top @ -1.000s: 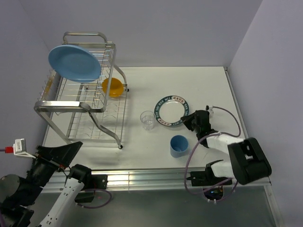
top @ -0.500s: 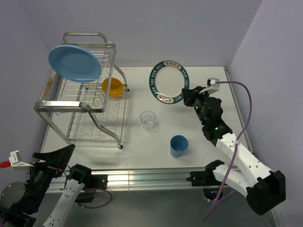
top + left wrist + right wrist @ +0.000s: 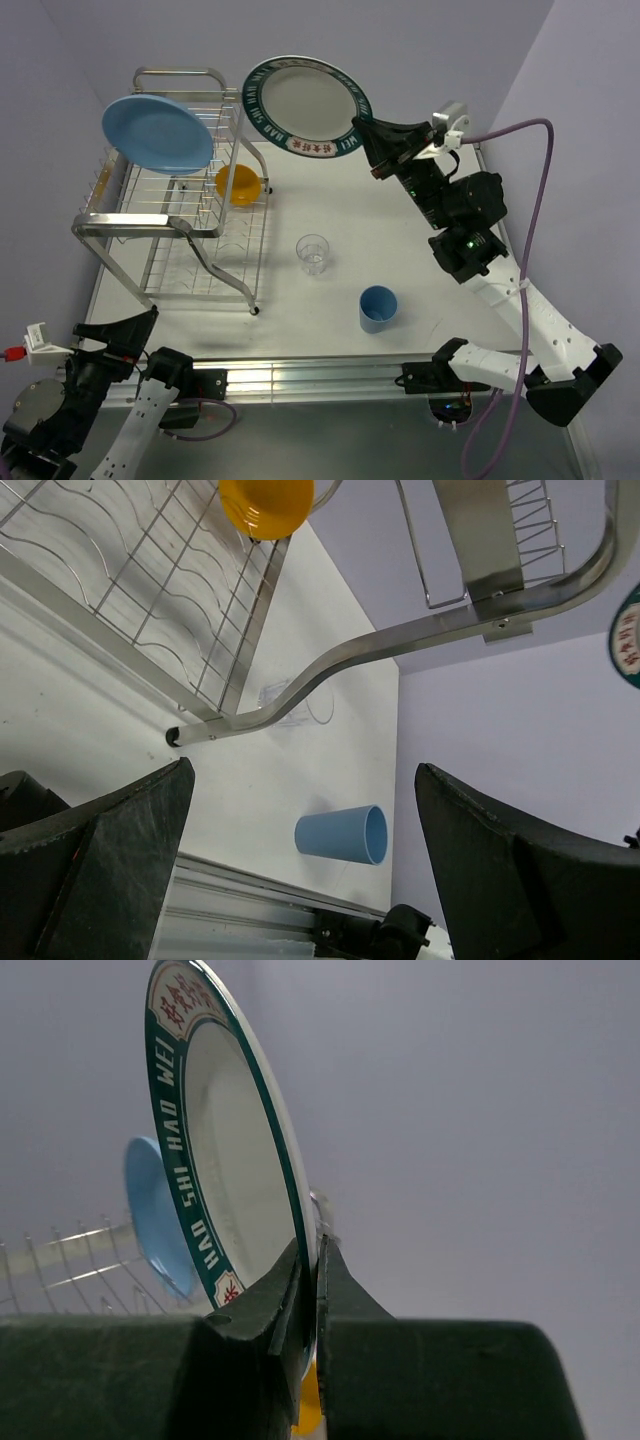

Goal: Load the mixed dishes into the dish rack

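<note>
While overhead shows plate (image 3: 305, 105) face-on, right wrist shows it edge-on

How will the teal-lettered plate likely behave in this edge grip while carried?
Likely stiff and unbending. The right gripper pinches the teal-lettered plate at one rim spot only, the rest overhanging, so it may pivot. Its smooth face looks slippery.

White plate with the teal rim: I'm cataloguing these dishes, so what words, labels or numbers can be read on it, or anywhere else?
"HAO SHI HAO WEI": white capitals on the teal rim of the white plate, read in the right wrist view.
Red characters in cream patches on the same rim: too blurred to read.
The rim lettering in the top external view: too small to read surely.
No other text shows.
</note>
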Robot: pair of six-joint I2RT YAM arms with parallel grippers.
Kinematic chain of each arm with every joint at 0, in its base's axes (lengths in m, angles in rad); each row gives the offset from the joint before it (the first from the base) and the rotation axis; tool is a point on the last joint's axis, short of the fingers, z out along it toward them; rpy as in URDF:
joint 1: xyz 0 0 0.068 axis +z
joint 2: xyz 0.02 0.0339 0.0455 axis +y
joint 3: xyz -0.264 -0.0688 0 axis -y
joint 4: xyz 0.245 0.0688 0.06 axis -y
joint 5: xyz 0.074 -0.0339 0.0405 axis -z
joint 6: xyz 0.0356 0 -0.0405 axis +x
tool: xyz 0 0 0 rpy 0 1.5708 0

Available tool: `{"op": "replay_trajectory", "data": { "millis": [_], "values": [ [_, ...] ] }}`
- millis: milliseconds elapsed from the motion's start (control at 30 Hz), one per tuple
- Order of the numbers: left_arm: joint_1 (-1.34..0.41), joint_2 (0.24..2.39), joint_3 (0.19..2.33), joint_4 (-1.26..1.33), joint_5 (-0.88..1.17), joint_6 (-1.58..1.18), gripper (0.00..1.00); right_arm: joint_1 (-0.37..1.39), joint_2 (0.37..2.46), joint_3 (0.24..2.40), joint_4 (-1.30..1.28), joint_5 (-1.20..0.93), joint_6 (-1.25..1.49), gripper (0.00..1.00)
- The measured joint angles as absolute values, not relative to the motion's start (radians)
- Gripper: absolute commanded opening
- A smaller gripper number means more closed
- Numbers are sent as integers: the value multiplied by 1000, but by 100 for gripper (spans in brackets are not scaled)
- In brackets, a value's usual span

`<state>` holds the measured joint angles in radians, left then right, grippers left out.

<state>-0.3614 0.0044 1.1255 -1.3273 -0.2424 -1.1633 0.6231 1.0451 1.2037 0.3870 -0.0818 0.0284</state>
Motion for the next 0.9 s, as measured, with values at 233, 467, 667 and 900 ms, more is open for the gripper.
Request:
{"op": "replay_trajectory", "data": {
  "millis": [233,467,667,900],
  "values": [
    [-361,4,1061,-1327,-237,-1176,99,744,1234,1459,366,-193,-109,0],
    [-361,4,968,-1294,-192,-1189,99,857,1448,1678,269,-206,-221,0],
    [-361,4,966,-1282,-181,-1189,99,942,1670,1918,183,-171,-297,0],
    [-361,4,966,-1284,-180,-1189,99,1023,1880,2130,76,-45,-342,0]
  ]
}}
